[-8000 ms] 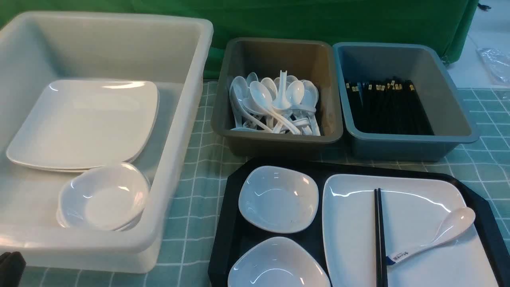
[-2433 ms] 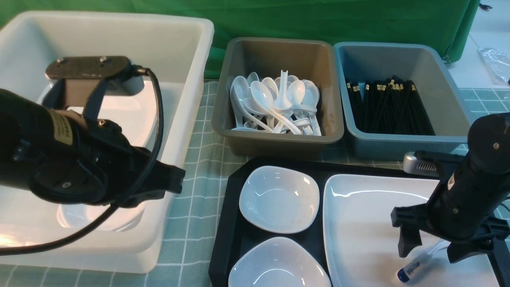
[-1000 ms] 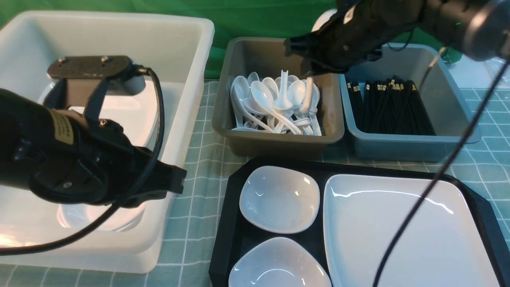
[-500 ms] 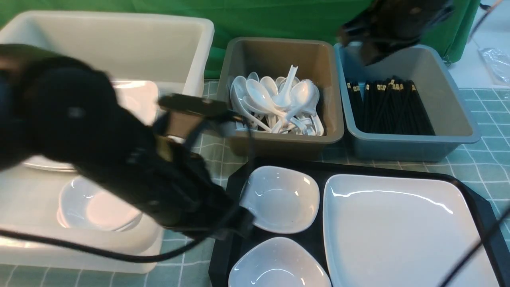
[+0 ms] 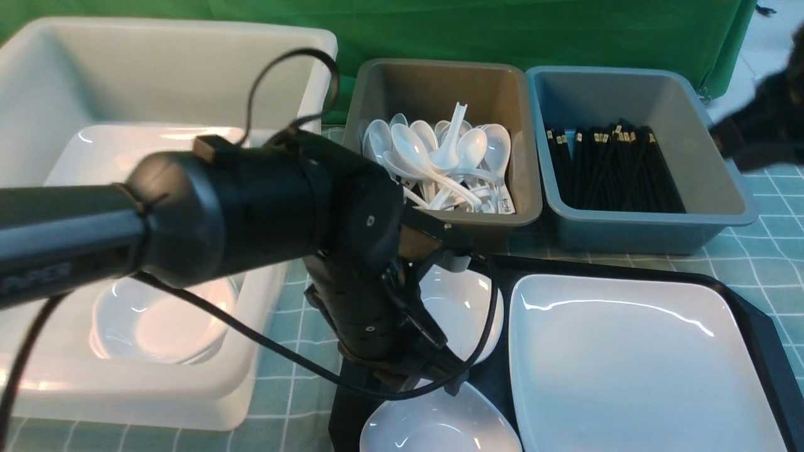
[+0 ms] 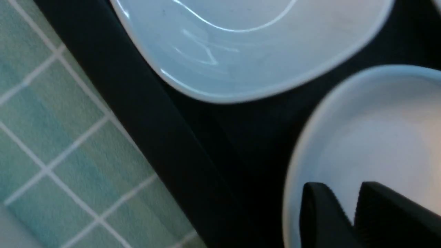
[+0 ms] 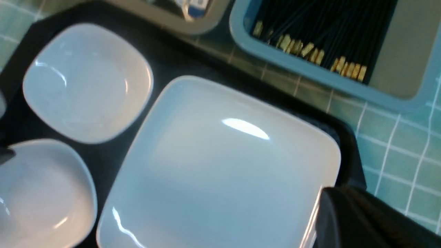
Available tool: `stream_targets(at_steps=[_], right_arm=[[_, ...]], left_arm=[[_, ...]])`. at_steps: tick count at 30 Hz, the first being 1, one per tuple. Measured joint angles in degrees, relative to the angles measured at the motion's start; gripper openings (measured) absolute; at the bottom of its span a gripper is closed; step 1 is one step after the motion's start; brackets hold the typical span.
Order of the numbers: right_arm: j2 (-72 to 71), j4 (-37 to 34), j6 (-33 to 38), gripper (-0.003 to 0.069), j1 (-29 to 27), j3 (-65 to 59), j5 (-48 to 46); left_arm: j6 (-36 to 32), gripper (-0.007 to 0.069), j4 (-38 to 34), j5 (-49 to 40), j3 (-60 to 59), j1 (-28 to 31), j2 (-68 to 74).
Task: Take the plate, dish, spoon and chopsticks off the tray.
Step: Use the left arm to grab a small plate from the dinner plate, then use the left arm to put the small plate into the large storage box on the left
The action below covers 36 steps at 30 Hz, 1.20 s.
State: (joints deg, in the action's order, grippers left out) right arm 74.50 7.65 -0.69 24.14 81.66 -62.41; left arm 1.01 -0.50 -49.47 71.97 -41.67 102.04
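The black tray (image 5: pixel 766 333) holds the large white plate (image 5: pixel 628 364) and two small white dishes. My left arm reaches over them. It hides part of the far dish (image 5: pixel 468 307). My left gripper (image 6: pixel 348 203) hangs just above the rim of the near dish (image 6: pixel 372 137), its jaws a little open and empty. The spoon with the blue-and-white label (image 5: pixel 504 202) lies among the spoons in the grey-brown bin. No chopsticks lie on the tray; black chopsticks (image 5: pixel 615 166) fill the blue bin. My right gripper (image 7: pixel 327 198) is shut and empty above the plate's corner (image 7: pixel 220 165).
A big white tub (image 5: pixel 188 69) on the left holds stacked plates and small dishes. The grey-brown bin (image 5: pixel 440 81) and the blue bin (image 5: pixel 697 113) stand right behind the tray. My right arm (image 5: pixel 763 135) is a blur at the right edge.
My left arm swung from the white tub across to the tray's small dishes, and its jaws parted a little. My right gripper shut and pulled away from the bins to the right.
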Motion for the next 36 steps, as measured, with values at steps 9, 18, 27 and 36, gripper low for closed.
stream_targets(at_steps=[9,18,27,36], right_arm=[[-9.1,-0.1,-1.8,0.0017,0.0,-8.4,1.7],[-12.4,-0.1,-1.9,0.0017,0.0,-8.8,2.1],[-12.4,-0.2,-1.9,0.0019,0.0,-8.8,2.1],[-12.4,-0.2,-1.9,0.0019,0.0,-8.8,2.0]], left_arm=[[-1.0,0.0472,0.0,4.0,0.3,0.0,5.9],[-1.0,0.0391,-3.2,2.0,0.5,0.0,8.8],[1.8,0.0149,-5.4,-4.2,0.9,0.0,8.2],[5.4,0.0021,-4.8,-8.1,0.8,0.0,0.9]])
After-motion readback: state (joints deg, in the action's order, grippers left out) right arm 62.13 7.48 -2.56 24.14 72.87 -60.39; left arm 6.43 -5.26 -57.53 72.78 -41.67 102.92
